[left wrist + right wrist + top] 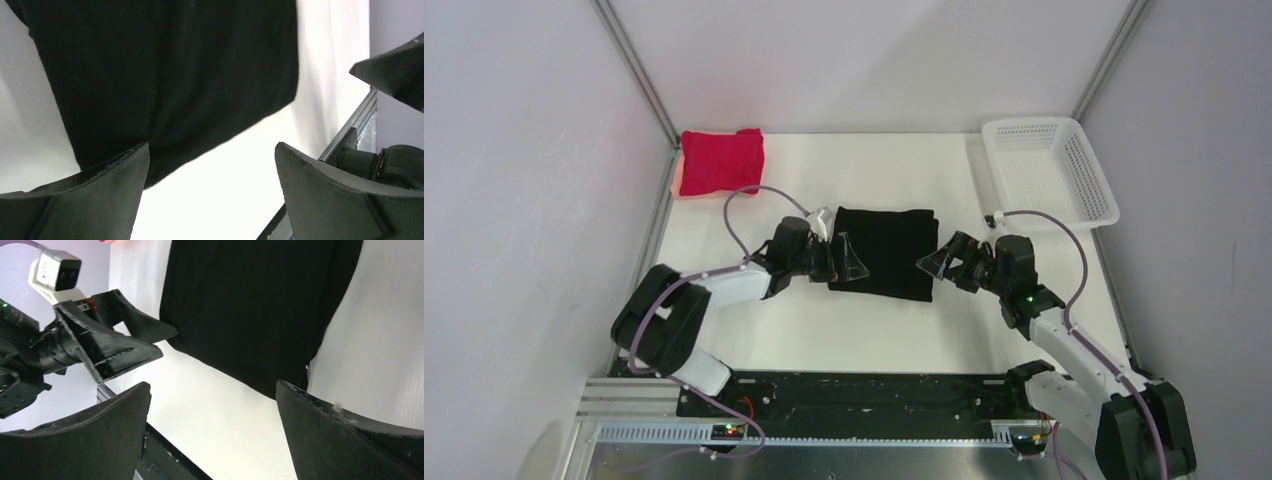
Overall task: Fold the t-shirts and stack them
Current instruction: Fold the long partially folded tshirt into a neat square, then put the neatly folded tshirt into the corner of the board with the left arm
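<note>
The black t-shirt (pixel 882 252) lies folded into a flat rectangle in the middle of the white table; it also shows in the left wrist view (pixel 165 75) and the right wrist view (pixel 260 305). The red t-shirt (pixel 721 160) lies folded at the far left corner. My left gripper (pixel 844 258) is open and empty at the black shirt's left edge. My right gripper (pixel 937 263) is open and empty at its right edge. Both sets of jaws hold nothing.
A white plastic mesh basket (pixel 1052 170) stands at the far right of the table. Metal frame posts and grey walls close in the table on both sides. The left gripper (pixel 107 347) shows in the right wrist view.
</note>
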Tool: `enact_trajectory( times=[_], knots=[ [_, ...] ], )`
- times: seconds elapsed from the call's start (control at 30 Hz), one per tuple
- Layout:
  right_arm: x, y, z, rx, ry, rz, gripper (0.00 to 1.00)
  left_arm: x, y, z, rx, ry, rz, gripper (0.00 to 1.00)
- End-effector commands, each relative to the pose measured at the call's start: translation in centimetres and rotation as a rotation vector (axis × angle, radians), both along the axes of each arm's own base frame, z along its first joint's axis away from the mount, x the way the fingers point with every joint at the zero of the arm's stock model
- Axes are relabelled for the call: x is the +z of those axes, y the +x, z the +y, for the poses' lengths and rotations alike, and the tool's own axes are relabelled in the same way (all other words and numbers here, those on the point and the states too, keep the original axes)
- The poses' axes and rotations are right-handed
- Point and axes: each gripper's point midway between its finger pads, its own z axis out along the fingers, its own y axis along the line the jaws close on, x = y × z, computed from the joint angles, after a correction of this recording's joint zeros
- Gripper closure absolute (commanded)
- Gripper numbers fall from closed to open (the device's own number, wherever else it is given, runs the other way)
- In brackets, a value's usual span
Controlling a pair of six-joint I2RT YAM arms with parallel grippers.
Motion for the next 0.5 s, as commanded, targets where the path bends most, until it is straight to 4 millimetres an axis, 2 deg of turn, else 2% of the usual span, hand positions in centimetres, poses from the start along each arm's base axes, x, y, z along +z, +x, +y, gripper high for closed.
enact_trajectory(
  times=[0.0,0.03,0.1,0.13,0.17,0.2,0.23,0.27,0.3,0.37,0.4,0.43,0.47],
  knots=[
    [1.6,0.0,-0.8,-0.020,-0.028,-0.080,0.01,5.5,1.0,0.9,0.035,-0.005,-0.197,0.00],
    [1.6,-0.1,-0.9,-0.022,-0.032,-0.080,0.00,6.6,1.4,1.6,0.059,0.017,-0.233,0.00],
    [1.1,-0.3,-1.3,-0.030,-0.043,-0.056,0.01,6.9,3.9,4.2,0.205,0.140,-0.281,0.00],
    [0.9,-0.4,-1.5,-0.032,-0.046,-0.047,0.01,5.9,4.1,5.0,0.212,0.201,-0.260,0.00],
    [0.7,-0.5,-1.6,-0.033,-0.049,-0.034,0.00,6.7,5.5,5.7,0.251,0.229,-0.271,0.00],
    [0.6,-0.4,-1.7,-0.035,-0.050,-0.030,0.00,5.0,5.5,6.4,0.244,0.297,-0.210,0.00],
    [0.5,-0.4,-1.8,-0.038,-0.050,-0.025,0.01,6.0,6.8,6.6,0.268,0.309,-0.223,0.00],
    [0.5,-0.4,-1.8,-0.034,-0.048,-0.025,0.01,4.6,7.0,7.1,0.263,0.368,-0.185,0.00],
    [0.5,-0.4,-1.9,-0.034,-0.047,-0.026,0.01,5.5,8.1,7.2,0.283,0.380,-0.206,0.00],
    [0.5,-0.4,-1.9,-0.031,-0.046,-0.025,0.01,4.8,9.1,7.5,0.293,0.426,-0.202,0.00],
    [0.5,-0.5,-1.9,-0.030,-0.047,-0.024,0.01,3.6,9.2,7.6,0.288,0.456,-0.169,0.00],
    [0.4,-0.5,-1.9,-0.030,-0.048,-0.021,0.01,3.9,9.9,7.3,0.286,0.451,-0.167,0.00],
    [0.4,-0.5,-1.9,-0.029,-0.049,-0.020,0.01,3.0,10.3,7.0,0.276,0.464,-0.141,0.00]
  ],
)
